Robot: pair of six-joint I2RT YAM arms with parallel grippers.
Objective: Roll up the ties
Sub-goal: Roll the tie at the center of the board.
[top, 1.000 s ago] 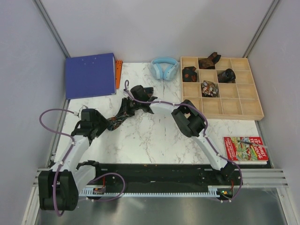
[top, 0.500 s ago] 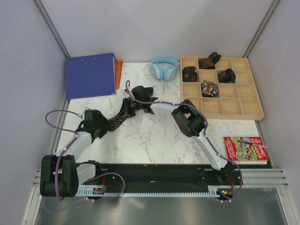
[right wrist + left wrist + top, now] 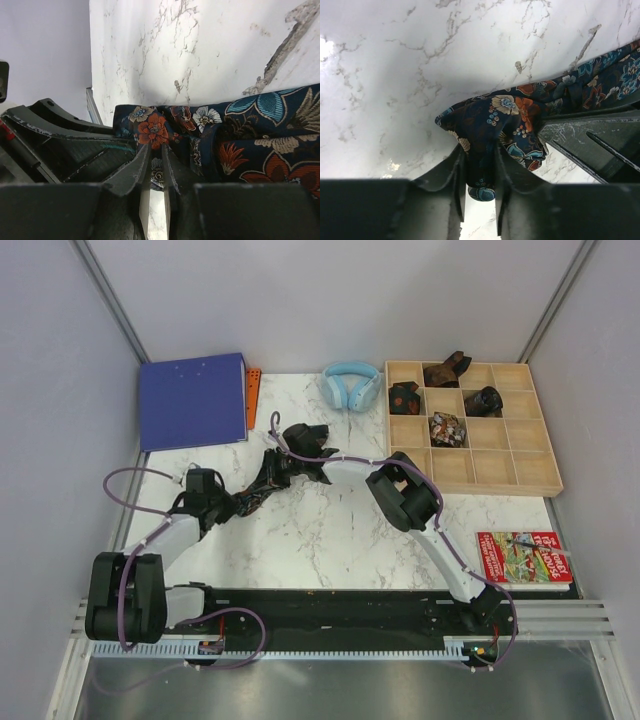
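A dark navy floral tie (image 3: 250, 496) lies bunched on the marble table, left of centre, held between both grippers. My left gripper (image 3: 228, 506) is shut on one folded end of it (image 3: 510, 115), with fabric pinched between its fingers (image 3: 457, 170). My right gripper (image 3: 270, 474) is shut on the tie (image 3: 260, 130) just beside the left one, its fingertips (image 3: 145, 160) clamping an orange-flower fold. Several rolled ties (image 3: 447, 429) sit in compartments of the wooden tray (image 3: 500, 468).
A blue binder (image 3: 193, 400) and an orange block (image 3: 253, 398) lie at the back left. Light-blue headphones (image 3: 350, 385) sit at the back centre. A colourful book (image 3: 524, 557) lies at the front right. Grey walls close in both sides.
The left arm's elbow has moved towards the back and its wrist has shifted slightly right. The left gripper has closed on the tie and the right gripper stays shut on it; the right arm has hardly moved.
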